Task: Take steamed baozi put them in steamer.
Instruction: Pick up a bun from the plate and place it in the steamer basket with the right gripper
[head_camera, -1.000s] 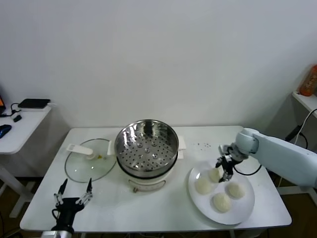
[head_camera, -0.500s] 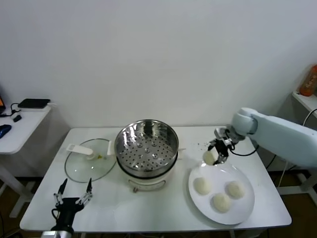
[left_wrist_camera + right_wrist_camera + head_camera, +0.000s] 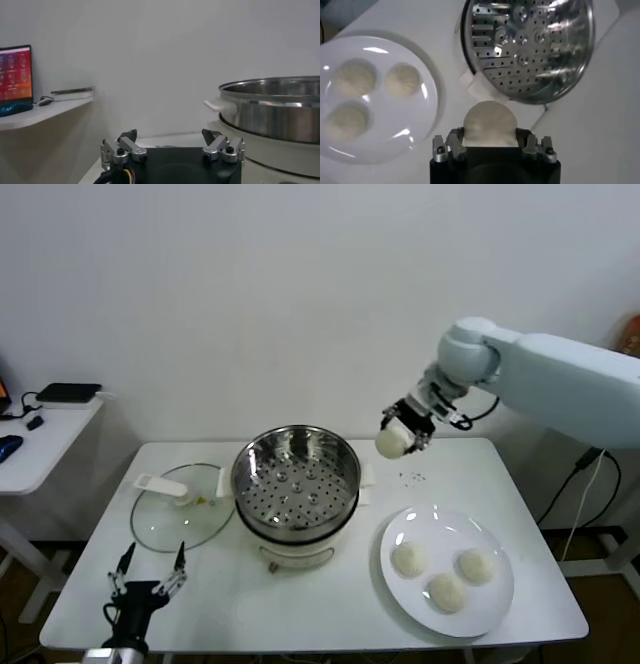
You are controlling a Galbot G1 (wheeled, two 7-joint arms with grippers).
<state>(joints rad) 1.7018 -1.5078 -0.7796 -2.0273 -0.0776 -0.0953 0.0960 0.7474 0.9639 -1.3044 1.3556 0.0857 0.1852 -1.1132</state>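
Observation:
My right gripper (image 3: 400,434) (image 3: 490,137) is shut on one cream-white baozi (image 3: 391,441) (image 3: 489,123) and holds it in the air, to the right of the steamer and above the table. The steamer (image 3: 296,477) (image 3: 530,45) is a shiny steel pot with a bare perforated tray, standing mid-table on a white base. Three more baozi (image 3: 446,591) (image 3: 354,79) lie on the white plate (image 3: 495,616) (image 3: 427,115) at the front right. My left gripper (image 3: 148,576) (image 3: 170,142) waits open near the table's front left edge.
A glass lid (image 3: 183,514) with a white handle lies flat left of the steamer. A side desk (image 3: 40,434) with dark devices stands at far left. The steamer's rim (image 3: 270,107) fills one side of the left wrist view.
My right gripper has lifted one baozi off the plate and carried it up and leftward toward the steamer. Three baozi stay on the plate. The left arm has not moved.

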